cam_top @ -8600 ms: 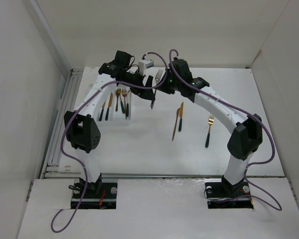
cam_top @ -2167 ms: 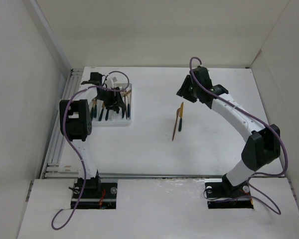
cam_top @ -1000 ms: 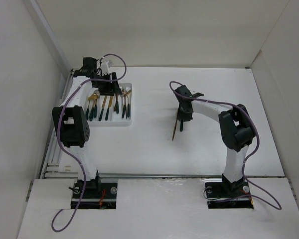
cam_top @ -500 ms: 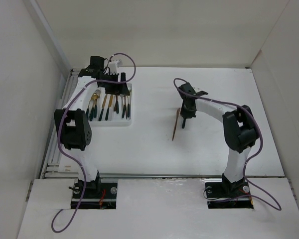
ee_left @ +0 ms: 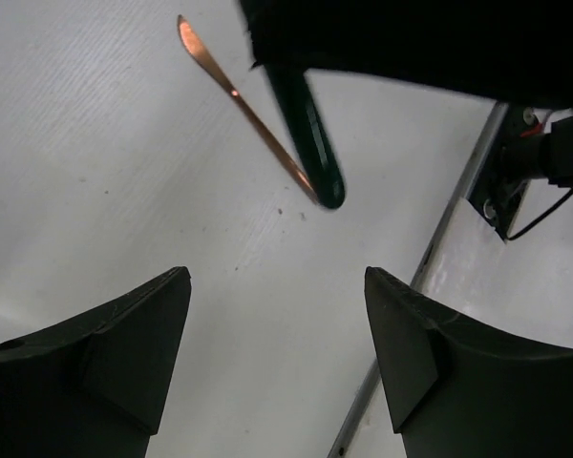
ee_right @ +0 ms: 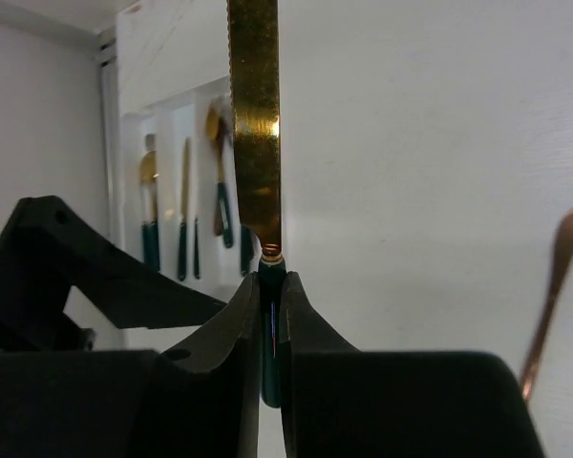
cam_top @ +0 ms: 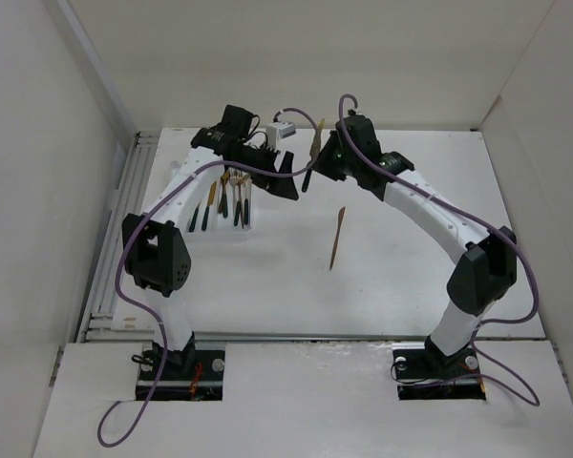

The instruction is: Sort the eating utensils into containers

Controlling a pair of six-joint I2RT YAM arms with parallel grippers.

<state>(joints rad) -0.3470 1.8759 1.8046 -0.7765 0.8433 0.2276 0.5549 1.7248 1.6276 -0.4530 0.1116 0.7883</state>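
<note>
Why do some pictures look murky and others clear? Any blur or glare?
Top view: even, soft light, faint shadows. Left wrist view: the left claw is two dark, soft-edged shapes near the lens. Right wrist view: the knife gleams gold in the right claw; the tray behind looks slightly soft.

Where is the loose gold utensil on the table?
Top view: the slim gold utensil lies alone mid-table, right of the white plastic tray, on the near side of the right gripper holding a gold-bladed knife.
</note>
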